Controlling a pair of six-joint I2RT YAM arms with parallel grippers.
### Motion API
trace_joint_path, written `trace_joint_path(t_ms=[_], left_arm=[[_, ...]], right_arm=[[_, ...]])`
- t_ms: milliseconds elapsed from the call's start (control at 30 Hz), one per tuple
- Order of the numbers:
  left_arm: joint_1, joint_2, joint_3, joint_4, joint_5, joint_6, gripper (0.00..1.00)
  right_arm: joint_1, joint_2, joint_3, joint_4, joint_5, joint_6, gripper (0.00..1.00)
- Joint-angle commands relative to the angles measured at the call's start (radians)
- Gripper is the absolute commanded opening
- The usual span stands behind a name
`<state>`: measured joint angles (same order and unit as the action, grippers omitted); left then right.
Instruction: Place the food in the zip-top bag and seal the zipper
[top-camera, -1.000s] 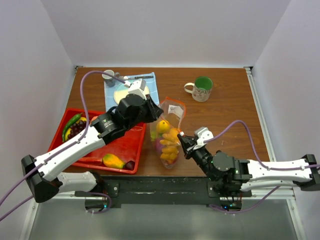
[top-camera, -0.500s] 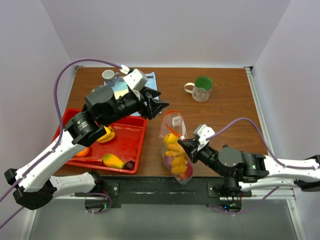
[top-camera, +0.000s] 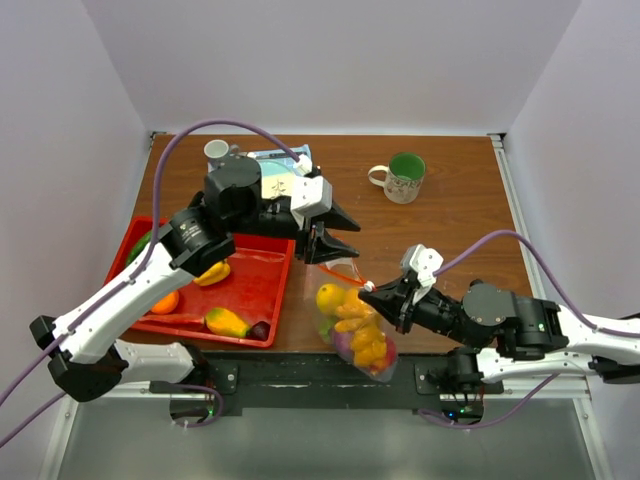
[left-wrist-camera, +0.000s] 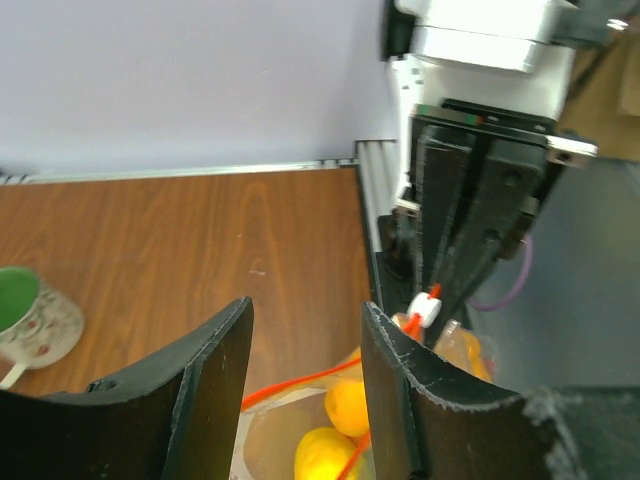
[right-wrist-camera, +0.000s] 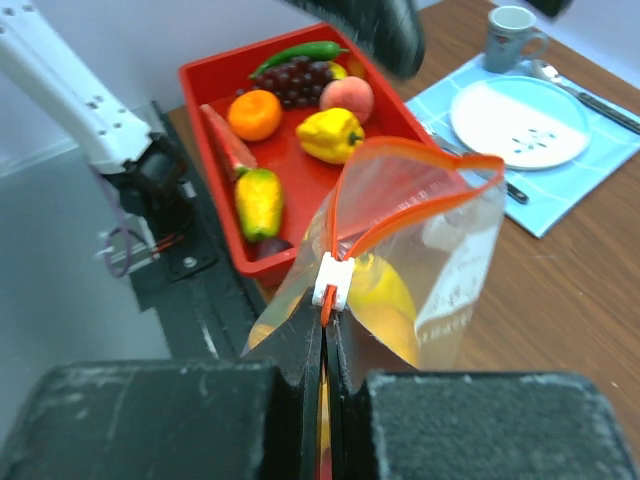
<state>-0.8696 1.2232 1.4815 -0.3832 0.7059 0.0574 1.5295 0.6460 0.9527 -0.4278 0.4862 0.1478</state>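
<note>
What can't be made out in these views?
Plate: in the top view, mostly hidden under the left arm.
Zip-top bag: lower part behind the right gripper in the right wrist view, off the bottom edge in the left wrist view.
Mug: cut by the left wrist view's left edge.
Left gripper: a dark blur at the right wrist view's top edge.

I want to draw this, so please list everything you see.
Table: one, brown, under everything.
Tray: one, red, left.
Loose food: about eight, mixed colours, in tray.
Bag: one, clear, front middle.
Zipper: one, orange, along bag's mouth.
Bagged food: several, yellow, orange, purple, inside bag.
Mug: one, white and green, back right.
Cup: one, grey, back left.
Plate: one, white, on mat.
Mat: one, blue, back left.
Cutlery: count unclear, dark, beside plate.
Left claw: one, black, open above bag.
Right claw: one, black, shut on zipper.
</note>
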Motion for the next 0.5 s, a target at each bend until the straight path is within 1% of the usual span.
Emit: trace_joint_path(t_ms=[0,133,267,467], left_arm=[[-0.037,-0.027,0.017,0.021,0.147,0.051,0.51],[-0.089,-0.030,0.013,0.014,0.147,0.079,0.51],[-0.153,-0.013,0.052,-0.037,0.129,0.116,0.51],[-0.169,-0.004,0.072,-0.100,0.116,0.151,0.50]], right_arm=[[0.000,0.020,0.107,-0.025,-0.089,0.024,0.00],[0.000,0.026,0.123,-0.026,-0.139,0.036,0.00],[0.001,0.046,0.150,-0.051,-0.166,0.048,0.00],[0.000,0.057,0.179,-0.065,-0.190,0.053,0.00]])
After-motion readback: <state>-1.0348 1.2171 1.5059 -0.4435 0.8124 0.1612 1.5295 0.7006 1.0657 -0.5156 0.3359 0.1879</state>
